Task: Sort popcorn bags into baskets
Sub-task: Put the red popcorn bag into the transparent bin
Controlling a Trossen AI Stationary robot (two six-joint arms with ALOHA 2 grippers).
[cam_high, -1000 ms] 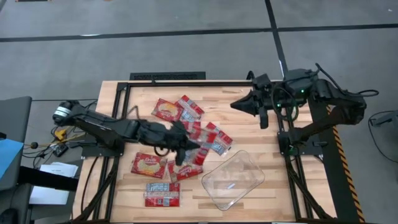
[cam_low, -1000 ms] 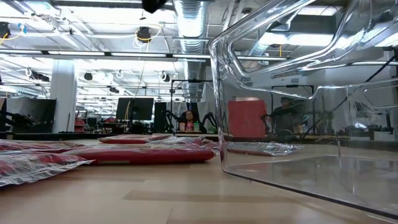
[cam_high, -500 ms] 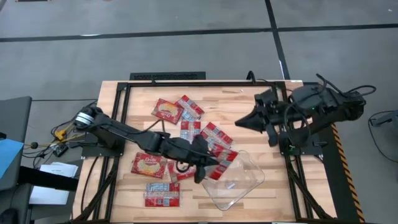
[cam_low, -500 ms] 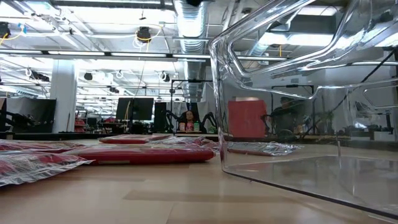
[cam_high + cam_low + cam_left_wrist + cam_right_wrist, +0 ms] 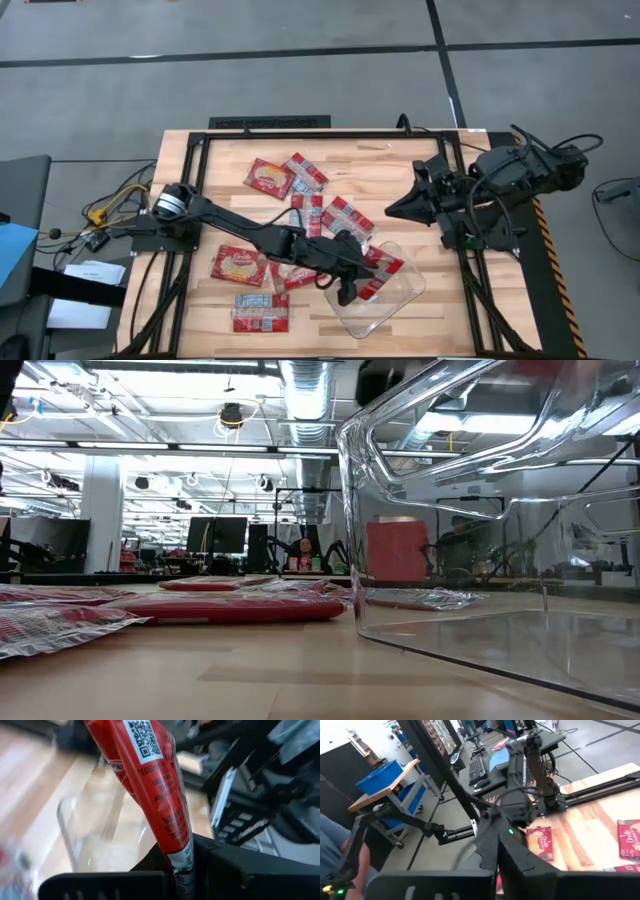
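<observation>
- High view: left claw (image 5: 352, 283), clamped on a popcorn bag (image 5: 381, 272), over the clear basket (image 5: 400, 297); its fingertips hidden.
- Right claw (image 5: 392, 211): fingers shut.

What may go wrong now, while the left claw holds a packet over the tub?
1. The left claw grips the packet by one end only, so it might slip or swing out before release.
2. It hangs near the tub rim, so it may land on the edge.
3. The light tub may shift if the claw touches it.
</observation>
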